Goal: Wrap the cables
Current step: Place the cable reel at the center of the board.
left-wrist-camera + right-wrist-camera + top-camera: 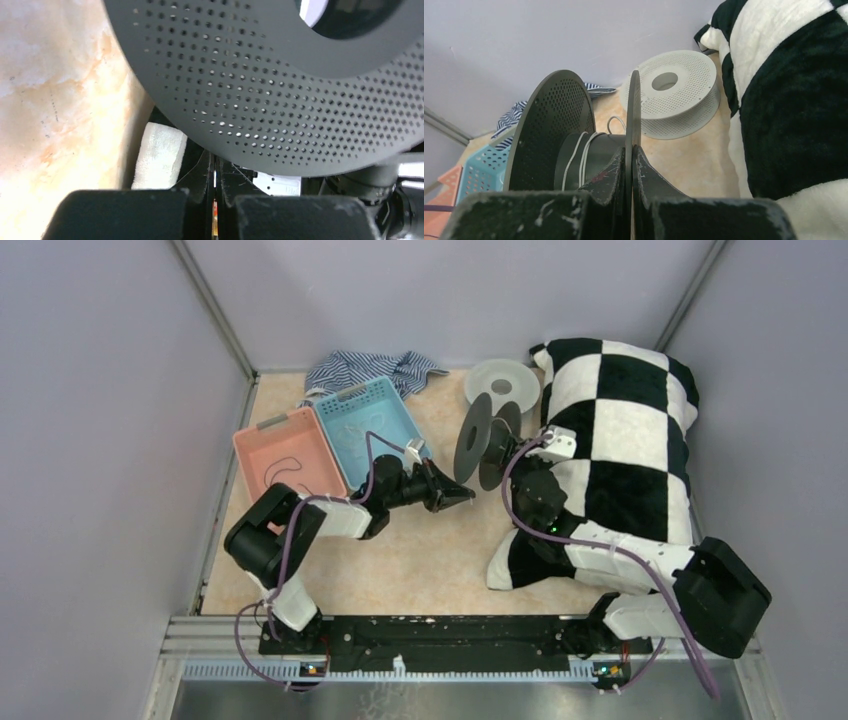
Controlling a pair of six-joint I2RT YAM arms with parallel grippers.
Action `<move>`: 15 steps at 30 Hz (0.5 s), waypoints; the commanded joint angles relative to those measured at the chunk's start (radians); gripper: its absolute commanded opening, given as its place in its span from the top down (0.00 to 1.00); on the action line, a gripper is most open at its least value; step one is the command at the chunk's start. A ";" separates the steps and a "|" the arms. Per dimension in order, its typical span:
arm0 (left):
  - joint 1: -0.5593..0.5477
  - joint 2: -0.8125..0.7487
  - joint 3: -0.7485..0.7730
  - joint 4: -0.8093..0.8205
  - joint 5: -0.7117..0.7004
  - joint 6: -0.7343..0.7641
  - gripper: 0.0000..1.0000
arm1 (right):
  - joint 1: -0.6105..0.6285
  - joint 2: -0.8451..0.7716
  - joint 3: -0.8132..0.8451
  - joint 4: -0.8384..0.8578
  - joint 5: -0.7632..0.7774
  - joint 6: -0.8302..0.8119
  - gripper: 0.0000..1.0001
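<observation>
A black perforated spool [487, 443] is held up in the air over mid-table. My right gripper [517, 454] is shut on its right flange [633, 107], the fingers [651, 172] pinching the thin disc. The white cable [580, 152] lies in a few turns round the spool's hub, with a loose loop behind it. My left gripper [462, 496] sits just below the spool's left flange [280, 85]. Its jaws [216, 167] are closed to a hairline slit, and I cannot tell whether anything is in it. The black cable [283, 467] lies looped in the pink basket [262, 435].
A blue basket [395, 420] stands next to the pink one, with a striped cloth [370, 370] behind it. A white spool [502, 383] lies flat at the back. A black-and-white checkered pillow [625, 440] fills the right side, under my right arm.
</observation>
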State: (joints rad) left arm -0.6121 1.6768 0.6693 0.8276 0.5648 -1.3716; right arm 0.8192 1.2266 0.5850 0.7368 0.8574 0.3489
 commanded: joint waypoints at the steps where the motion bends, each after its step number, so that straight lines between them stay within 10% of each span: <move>1: 0.003 0.053 0.057 0.332 -0.021 -0.142 1.00 | 0.096 0.020 -0.017 0.085 -0.104 -0.065 1.00; 9: -0.006 0.107 0.069 0.409 0.001 -0.161 0.95 | 0.100 0.056 -0.055 0.111 -0.108 -0.023 1.00; 15: -0.009 0.075 0.061 0.377 0.038 -0.097 0.71 | 0.100 0.068 -0.036 0.057 -0.112 -0.099 1.00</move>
State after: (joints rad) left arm -0.6174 1.7981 0.6701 0.9638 0.6098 -1.4742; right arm 0.8547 1.2819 0.5365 0.8349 0.8837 0.2680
